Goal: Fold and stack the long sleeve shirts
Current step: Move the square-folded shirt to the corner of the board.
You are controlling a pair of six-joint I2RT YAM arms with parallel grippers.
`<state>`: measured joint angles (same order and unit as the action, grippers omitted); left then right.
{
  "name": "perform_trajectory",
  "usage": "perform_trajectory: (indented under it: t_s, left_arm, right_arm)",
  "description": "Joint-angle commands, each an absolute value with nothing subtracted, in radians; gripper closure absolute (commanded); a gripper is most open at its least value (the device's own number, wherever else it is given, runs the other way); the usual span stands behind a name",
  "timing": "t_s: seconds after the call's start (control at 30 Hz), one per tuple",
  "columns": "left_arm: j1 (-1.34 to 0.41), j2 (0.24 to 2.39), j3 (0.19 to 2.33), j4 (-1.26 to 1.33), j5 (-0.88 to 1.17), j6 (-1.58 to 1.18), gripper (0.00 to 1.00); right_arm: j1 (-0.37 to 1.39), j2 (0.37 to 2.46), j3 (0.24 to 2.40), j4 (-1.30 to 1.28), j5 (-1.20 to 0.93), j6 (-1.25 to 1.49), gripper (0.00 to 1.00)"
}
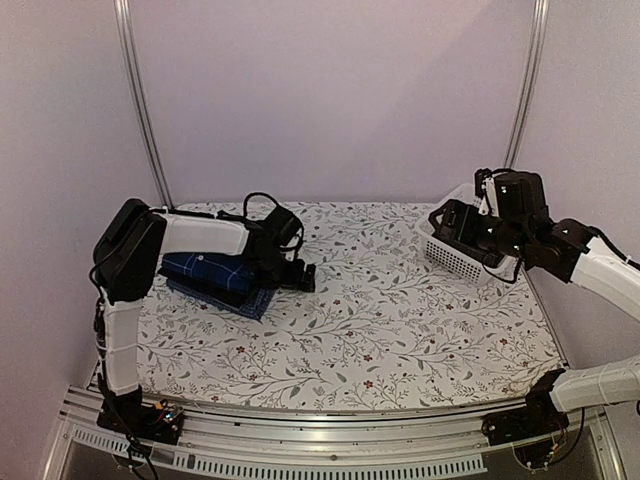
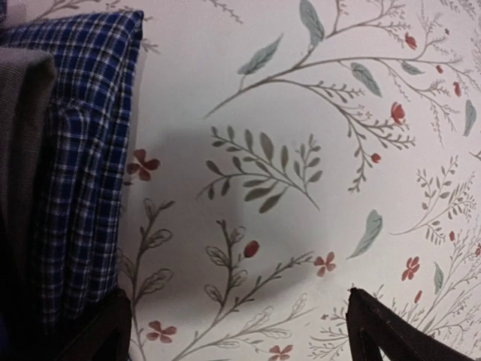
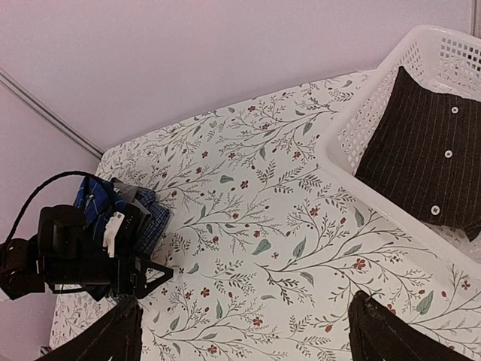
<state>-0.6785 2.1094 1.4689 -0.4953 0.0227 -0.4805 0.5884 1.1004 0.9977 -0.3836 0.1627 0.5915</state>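
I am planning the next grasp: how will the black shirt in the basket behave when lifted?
Probably floppy: the black shirt is thin cloth, lying folded, so it would likely unfold and hang. It seems light for its size. It lies close against the basket wall, so an edge might drag there.

Pale lilac walls (image 1: pixel 330 90) fill the upper half of the frame, evenly lit. Two metal posts (image 1: pixel 141 100) rise at upper left and upper right. Below lies a table (image 1: pixel 400 320) with a white floral cover. A ribbed metal rail (image 1: pixel 330 440) crosses the bottom.
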Motion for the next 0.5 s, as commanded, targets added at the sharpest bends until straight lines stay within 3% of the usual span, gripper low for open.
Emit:
perform_trajectory:
  t_s: [0.0, 0.47]
  left_arm:
    - [-0.575, 2.096, 1.447, -0.524, 0.019, -0.373, 0.00]
    - [-0.348, 2.190, 1.563, -0.525, 0.087, -0.275, 0.00]
  right_arm:
    - [0.586, 1.089, 0.976, -0.367, 0.152, 0.609, 0.06]
    - [0.586, 1.066, 0.962, -0.387, 0.128, 0.604, 0.01]
